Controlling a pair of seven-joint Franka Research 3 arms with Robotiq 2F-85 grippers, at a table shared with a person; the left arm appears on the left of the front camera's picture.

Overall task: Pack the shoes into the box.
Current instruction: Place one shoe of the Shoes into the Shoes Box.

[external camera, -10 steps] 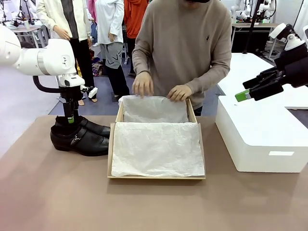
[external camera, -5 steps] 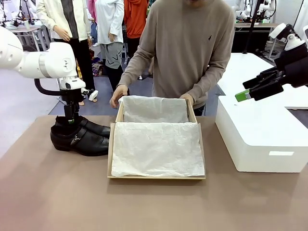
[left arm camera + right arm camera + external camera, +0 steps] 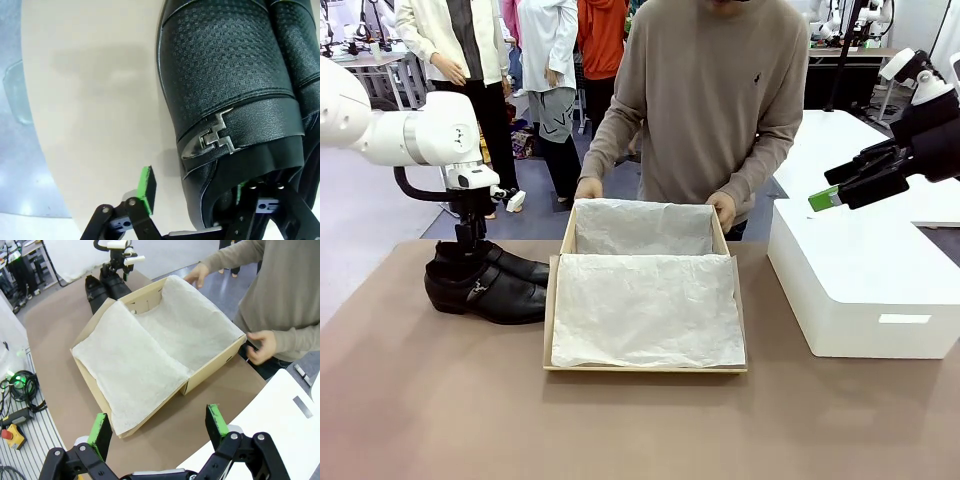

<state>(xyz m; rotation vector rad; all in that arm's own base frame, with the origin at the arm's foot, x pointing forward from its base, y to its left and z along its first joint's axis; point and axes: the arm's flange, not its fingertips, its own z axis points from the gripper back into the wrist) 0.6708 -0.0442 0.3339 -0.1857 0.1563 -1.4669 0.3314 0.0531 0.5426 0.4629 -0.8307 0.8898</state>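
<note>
On the near half of the brown table [image 3: 620, 430] nothing stands between its edge and the box [image 3: 645, 369], which sits mid-table with its flap laid flat toward the near side. White tissue [image 3: 645, 310] covers the flap and lines the tray behind it.

Left of the box, just beside it, the shoes [image 3: 495, 290] stand side by side on the table, toes pointing right at the box wall. The left gripper [image 3: 470, 243] comes straight down at their heel end. Seen from the left wrist, one pad is inside the nearer shoe's opening and the other is outside, apart from the leather – fingers astride the shoe wall, not yet clamped on it.

At the right, a white box [image 3: 865, 290] stands well apart from the shoes. Above it the right gripper [image 3: 825, 196] hangs in the air, fingers spread wide and holding nothing.

On the far side a person holds the box's two far corners – one hand [image 3: 588, 188] at the left corner, the other hand [image 3: 723, 208] at the right.
</note>
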